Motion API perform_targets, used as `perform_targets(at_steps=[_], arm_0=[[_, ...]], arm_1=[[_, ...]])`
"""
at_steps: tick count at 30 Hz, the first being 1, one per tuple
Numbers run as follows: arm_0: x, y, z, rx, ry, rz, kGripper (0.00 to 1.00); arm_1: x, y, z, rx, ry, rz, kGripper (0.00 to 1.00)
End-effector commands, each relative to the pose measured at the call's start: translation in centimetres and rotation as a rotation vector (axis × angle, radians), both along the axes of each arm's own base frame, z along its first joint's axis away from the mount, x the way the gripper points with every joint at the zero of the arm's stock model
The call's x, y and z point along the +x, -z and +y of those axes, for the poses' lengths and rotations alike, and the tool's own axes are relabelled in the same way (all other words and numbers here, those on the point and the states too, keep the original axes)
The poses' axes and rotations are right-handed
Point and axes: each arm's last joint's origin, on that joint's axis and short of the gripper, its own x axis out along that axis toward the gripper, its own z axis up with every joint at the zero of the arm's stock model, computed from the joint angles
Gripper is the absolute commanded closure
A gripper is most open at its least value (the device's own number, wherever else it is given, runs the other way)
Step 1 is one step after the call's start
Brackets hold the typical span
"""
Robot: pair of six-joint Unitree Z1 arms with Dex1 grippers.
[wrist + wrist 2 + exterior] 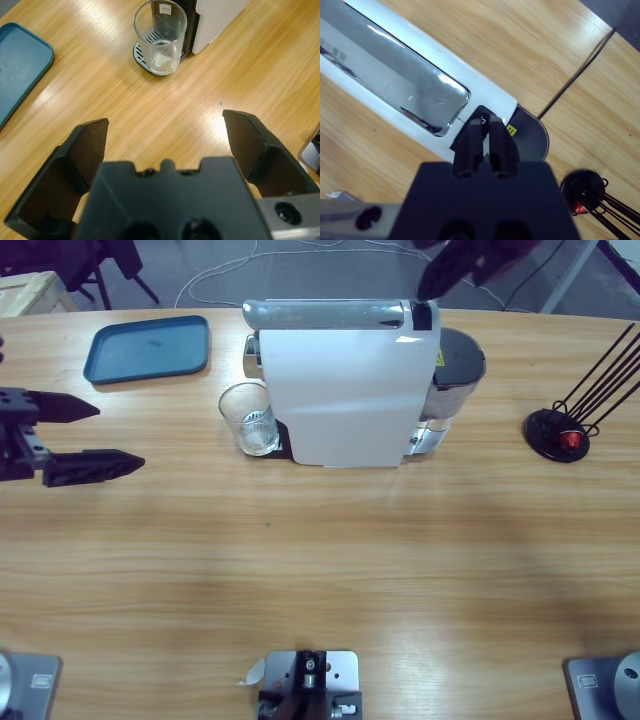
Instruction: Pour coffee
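Two grippers flank the coffee machine (345, 385). The right gripper (481, 125), jaws closed, hovers over its rear button; it should press squarely down. The left gripper (100, 435), jaws spread, waits left of the glass (248, 418) under the spout.

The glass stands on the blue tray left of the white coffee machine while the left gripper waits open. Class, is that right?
Not quite. The glass stands on the coffee machine's drip grille, not on the blue tray, which lies apart on the table, as the left wrist view shows. The left gripper does wait open.
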Motion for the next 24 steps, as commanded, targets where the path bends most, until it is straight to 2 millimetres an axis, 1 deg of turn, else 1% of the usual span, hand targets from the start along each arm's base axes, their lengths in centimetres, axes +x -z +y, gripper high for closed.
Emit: perform_targets(at_steps=[1, 7, 8, 9, 10, 11, 12, 13, 14, 15, 18, 20, 22, 24], arm_0=[[0.2, 1.8, -0.3, 0.049, -0.002, 0.04, 0.0], [0.3, 1.8, -0.3, 0.049, -0.002, 0.042, 0.0], [0.2, 1.8, -0.3, 0.048, -0.002, 0.04, 0.0], [0.2, 1.7, -0.3, 0.046, -0.002, 0.038, 0.0], [0.2, 1.6, -0.2, 0.044, -0.002, 0.036, 0.0], [0.1, 1.6, -0.2, 0.043, -0.002, 0.033, 0.0], [0.1, 1.6, -0.2, 0.041, -0.002, 0.032, 0.0], [0.0, 1.5, -0.1, 0.037, 0.0, 0.029, 0.0], [-0.1, 1.4, -0.1, 0.032, 0.001, 0.026, 0.0], [-0.2, 1.3, 0.0, 0.028, 0.0, 0.024, 0.0], [-0.3, 1.4, 0.1, 0.029, -0.001, 0.026, 0.0], [-0.3, 1.5, 0.1, 0.031, 0.001, 0.026, 0.0], [-0.3, 1.5, 0.1, 0.033, 0.002, 0.028, 0.0], [-0.3, 1.4, 0.1, 0.025, 0.001, 0.023, 0.0]], arm_1=[[1.1, 3.7, 0.5, -0.07, -0.004, 0.087, 1.0], [1.0, 4.8, 0.4, -0.098, -0.001, 0.118, 1.0], [0.9, 4.5, 0.3, -0.096, 0.003, 0.106, 1.0], [0.6, 3.7, 0.1, -0.086, -0.002, 0.082, 1.0], [0.3, 2.5, -0.1, -0.071, -0.016, 0.047, 1.0], [-0.5, 0.5, -0.7, -0.051, -0.032, -0.002, 0.853], [-1.4, -1.1, -1.1, -0.027, -0.062, -0.03, 0.172], [-2.6, -2.6, -1.7, 0.008, -0.096, -0.044, 0.001], [-3.8, -3.5, -2.3, 0.042, -0.119, -0.05, 0.0], [-4.7, -3.8, -2.8, 0.06, -0.131, -0.049, 0.0], [-7.1, -2.2, -4.3, 0.083, -0.134, -0.038, 0.0], [-8.3, -1.8, -5.2, 0.113, -0.114, -0.055, 0.0], [-8.9, -1.5, -5.6, 0.124, -0.11, -0.06, 0.0], [-8.8, -1.3, -5.5, 0.125, -0.104, -0.053, 0.0]])
